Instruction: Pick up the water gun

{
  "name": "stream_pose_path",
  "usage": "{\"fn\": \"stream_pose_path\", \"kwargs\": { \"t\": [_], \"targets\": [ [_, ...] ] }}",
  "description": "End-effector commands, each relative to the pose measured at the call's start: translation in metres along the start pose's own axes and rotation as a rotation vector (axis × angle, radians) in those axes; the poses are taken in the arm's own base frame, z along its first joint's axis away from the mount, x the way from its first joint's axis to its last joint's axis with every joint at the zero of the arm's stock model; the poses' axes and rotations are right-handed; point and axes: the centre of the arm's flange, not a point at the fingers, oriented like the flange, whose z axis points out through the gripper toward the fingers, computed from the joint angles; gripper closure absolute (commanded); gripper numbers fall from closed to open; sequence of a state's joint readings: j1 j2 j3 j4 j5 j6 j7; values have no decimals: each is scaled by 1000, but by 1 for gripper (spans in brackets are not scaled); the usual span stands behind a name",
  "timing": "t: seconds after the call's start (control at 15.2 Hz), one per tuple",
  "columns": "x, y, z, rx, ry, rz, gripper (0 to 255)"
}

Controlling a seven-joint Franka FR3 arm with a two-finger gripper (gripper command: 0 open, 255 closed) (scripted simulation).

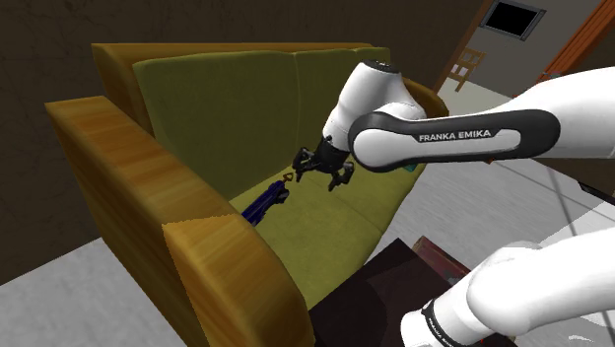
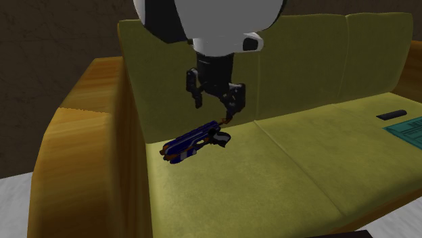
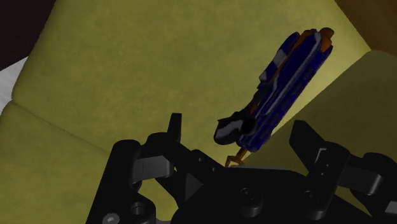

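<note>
The water gun (image 2: 196, 140) is blue with orange tips and a dark grip, and it lies flat on the olive sofa seat (image 2: 297, 155) close to the wooden armrest (image 2: 88, 128). In the shoulder view the water gun (image 1: 266, 202) rests just below and to the left of my gripper (image 1: 318, 177). My gripper (image 2: 218, 108) hangs open a little above the gun's rear end, with nothing between the fingers. In the wrist view the gun (image 3: 286, 89) stretches away from my gripper (image 3: 240, 127), its grip end lying between the spread fingertips (image 3: 175, 122) without touching them.
The sofa's back cushions (image 1: 227, 108) rise behind the seat. A black remote (image 2: 392, 113) and a teal book (image 2: 407, 130) lie at the seat's far end. A dark low table (image 1: 394, 286) stands before the sofa, and a wooden chair (image 1: 465, 67) beyond it.
</note>
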State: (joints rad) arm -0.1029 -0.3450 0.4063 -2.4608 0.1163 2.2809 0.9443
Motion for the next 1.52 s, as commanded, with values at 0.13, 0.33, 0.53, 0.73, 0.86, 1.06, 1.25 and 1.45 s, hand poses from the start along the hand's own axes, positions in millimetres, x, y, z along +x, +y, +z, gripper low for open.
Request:
{"fn": "stream_pose_path", "kwargs": {
  "t": [0.13,0.33,0.53,0.73,0.86,1.06,1.25,1.45],
  "targets": [
    [11,-32,42,-8,22,130,0],
    [20,-55,74,-17,38,224,0],
    [31,-77,105,-26,54,317,0],
    [44,-98,137,-35,71,411,0],
    [55,-111,158,-41,82,473,0],
    [55,-112,171,-41,83,482,0],
    [53,-110,187,-41,83,482,0],
    [52,-109,200,-41,83,482,0]
  ]
}}
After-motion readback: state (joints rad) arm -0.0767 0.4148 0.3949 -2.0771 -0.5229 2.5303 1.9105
